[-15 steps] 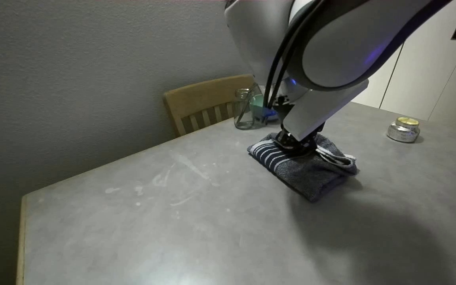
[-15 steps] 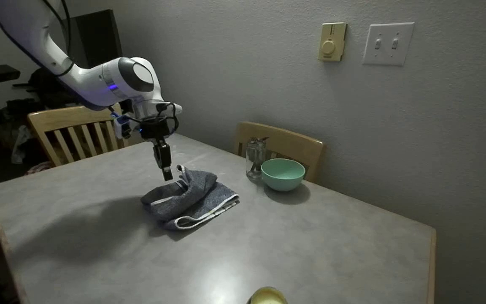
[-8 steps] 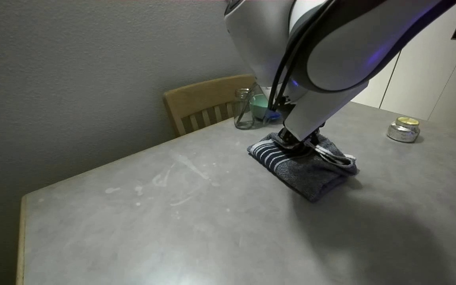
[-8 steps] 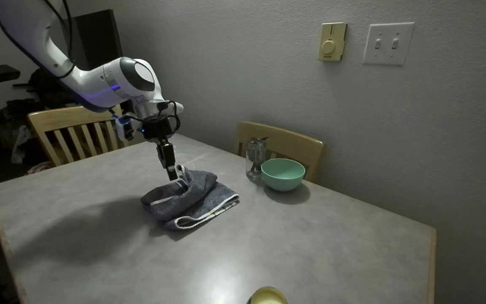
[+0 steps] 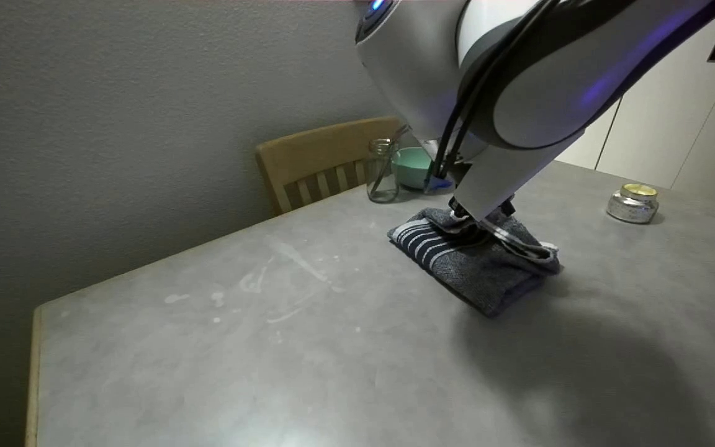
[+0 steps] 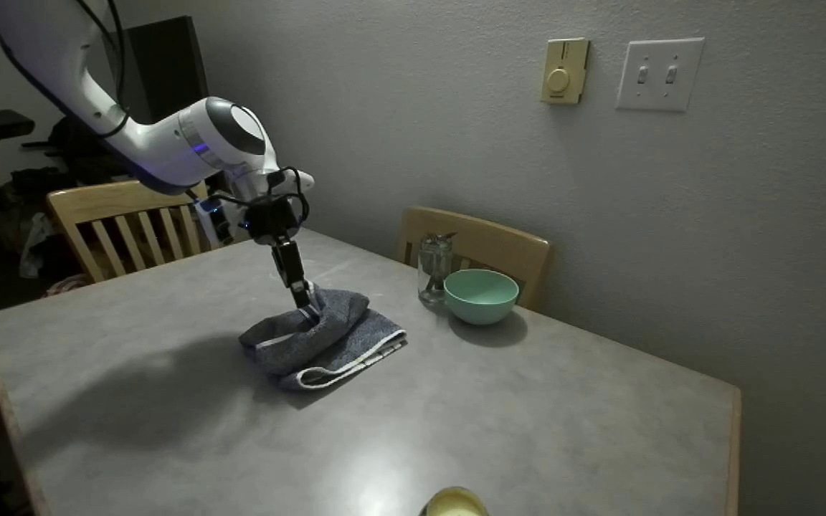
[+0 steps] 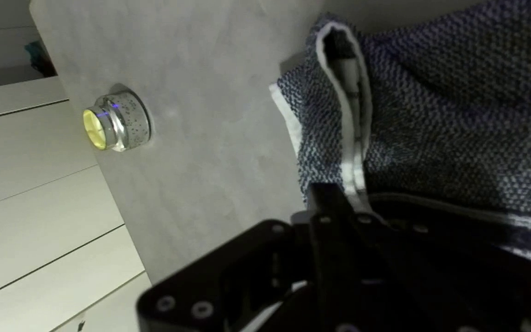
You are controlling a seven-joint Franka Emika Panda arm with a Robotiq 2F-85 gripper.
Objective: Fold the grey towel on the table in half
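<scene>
In an exterior view, a chair (image 6: 122, 199) stands far left, beyond the table (image 6: 563, 408); next comes the gripper (image 6: 302, 302), tilted down at a raised fold of the towel (image 6: 323, 342), its fingers apparently pressed together in the dim wrist view, though I cannot tell whether they touch cloth. The towel lies rumpled and doubled over on the table. To its right, a glass (image 6: 424, 282) stands just beside a bowl (image 6: 481, 309), another chair (image 6: 502, 240) behind them.
</scene>
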